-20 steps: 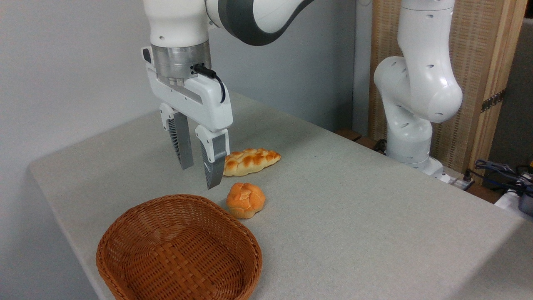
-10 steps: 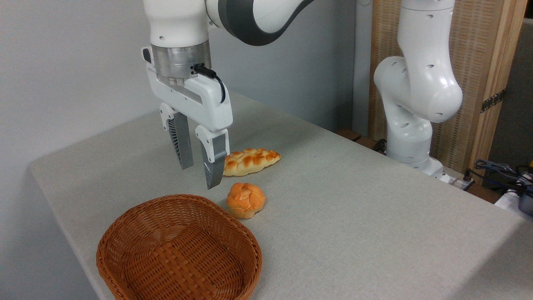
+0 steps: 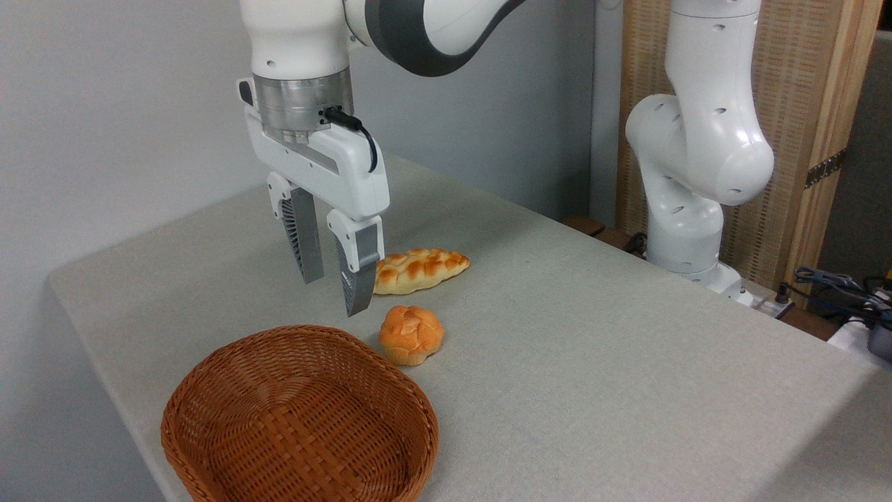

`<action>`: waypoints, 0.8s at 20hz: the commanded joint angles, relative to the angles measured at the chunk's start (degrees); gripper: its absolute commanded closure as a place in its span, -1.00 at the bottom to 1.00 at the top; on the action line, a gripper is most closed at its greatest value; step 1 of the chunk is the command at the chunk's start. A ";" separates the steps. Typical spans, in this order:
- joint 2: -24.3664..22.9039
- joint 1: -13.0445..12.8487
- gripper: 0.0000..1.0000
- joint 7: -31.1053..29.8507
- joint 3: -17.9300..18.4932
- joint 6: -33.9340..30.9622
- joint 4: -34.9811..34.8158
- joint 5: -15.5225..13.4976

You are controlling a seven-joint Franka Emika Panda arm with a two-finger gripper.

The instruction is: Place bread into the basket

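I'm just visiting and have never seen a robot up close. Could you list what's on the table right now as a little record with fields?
table: grey cloth-like surface
basket: woven, reddish-brown, empty, near the front edge
bread: long braided loaf, lying on the table behind the bun
bun: small, round, orange-brown, just right of the basket
gripper: open, holding nothing, pointing down, above the table beside the bread's left end
bread in basket: not yet

Quick count: one braided loaf (image 3: pixel 420 269) mid-frame, one round bun (image 3: pixel 411 335) just below it, one basket (image 3: pixel 300 417) at lower left, one table (image 3: pixel 592 362), one robot arm (image 3: pixel 697 139) with one gripper (image 3: pixel 334 296), two fingers.
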 commanded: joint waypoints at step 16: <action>-0.16 -0.97 -1.00 -0.38 0.18 -0.23 -0.14 0.02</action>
